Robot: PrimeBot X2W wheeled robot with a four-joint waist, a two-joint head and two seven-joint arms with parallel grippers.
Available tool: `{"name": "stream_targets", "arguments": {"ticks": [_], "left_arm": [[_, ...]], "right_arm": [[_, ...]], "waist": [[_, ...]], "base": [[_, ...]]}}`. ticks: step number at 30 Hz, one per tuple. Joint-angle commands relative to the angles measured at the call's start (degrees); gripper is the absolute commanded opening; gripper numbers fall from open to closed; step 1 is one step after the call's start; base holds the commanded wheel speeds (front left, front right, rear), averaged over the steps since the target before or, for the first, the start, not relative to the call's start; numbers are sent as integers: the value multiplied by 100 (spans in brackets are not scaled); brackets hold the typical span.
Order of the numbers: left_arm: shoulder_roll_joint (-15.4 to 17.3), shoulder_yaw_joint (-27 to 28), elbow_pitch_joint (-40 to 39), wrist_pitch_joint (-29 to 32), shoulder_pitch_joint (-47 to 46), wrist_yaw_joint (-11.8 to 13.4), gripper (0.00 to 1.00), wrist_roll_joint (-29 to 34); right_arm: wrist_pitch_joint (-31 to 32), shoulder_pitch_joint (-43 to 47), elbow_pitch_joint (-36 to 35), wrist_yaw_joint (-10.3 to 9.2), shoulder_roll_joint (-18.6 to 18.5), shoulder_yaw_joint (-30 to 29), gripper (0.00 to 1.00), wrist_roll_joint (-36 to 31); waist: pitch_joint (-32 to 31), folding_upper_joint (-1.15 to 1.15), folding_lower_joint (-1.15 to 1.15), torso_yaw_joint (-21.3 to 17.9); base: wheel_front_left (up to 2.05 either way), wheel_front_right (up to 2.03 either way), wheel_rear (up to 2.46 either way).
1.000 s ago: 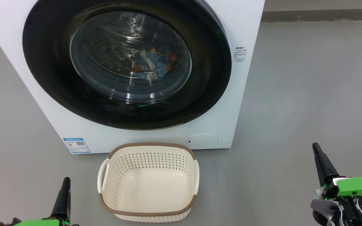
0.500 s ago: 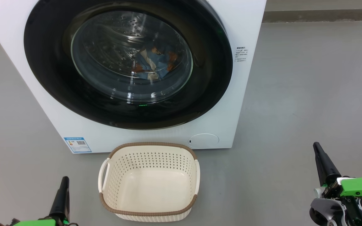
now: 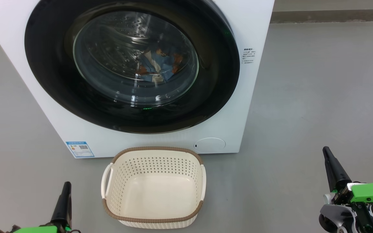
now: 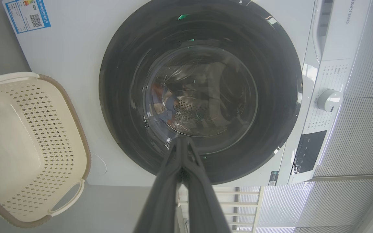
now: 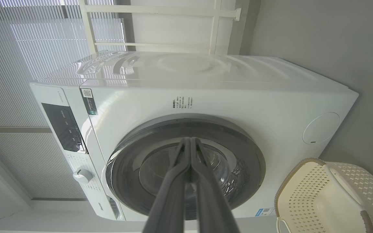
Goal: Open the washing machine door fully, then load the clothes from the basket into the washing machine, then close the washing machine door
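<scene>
The white washing machine (image 3: 257,38) stands before me with its round black door (image 3: 44,81) closed flat against the front. Through the glass window the blue bear-print clothes (image 3: 160,63) lie inside the steel drum. On the floor just in front sits the cream basket (image 3: 155,150), with nothing in it. My left gripper (image 3: 66,185) hangs shut at the lower left, left of the basket. At the lower right, well clear of the machine, my right gripper (image 3: 326,149) is shut too. In both wrist views the closed fingers (image 4: 181,142) (image 5: 190,140) point at the door (image 4: 125,58) (image 5: 251,152).
Grey floor (image 3: 319,97) spreads to the right of the machine and around the basket. The machine's control panel and dial (image 4: 330,99) sit above the door. A white rack (image 5: 160,26) and window blinds stand behind the machine.
The head camera shifted very slightly between the earliest frame and now. Both grippers stay shut and nearly still; the door, clothes and basket have not moved.
</scene>
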Motion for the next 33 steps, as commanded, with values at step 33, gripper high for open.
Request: {"name": "stream_targets", "arguments": {"ticks": [33], "left_arm": [[48, 191, -139, 42, -267, -38, 0, -38]], "right_arm": [[34, -28, -176, 2, -48, 105, 0, -2]], "waist": [[0, 0, 0, 0]], "base": [[0, 0, 0]]}}
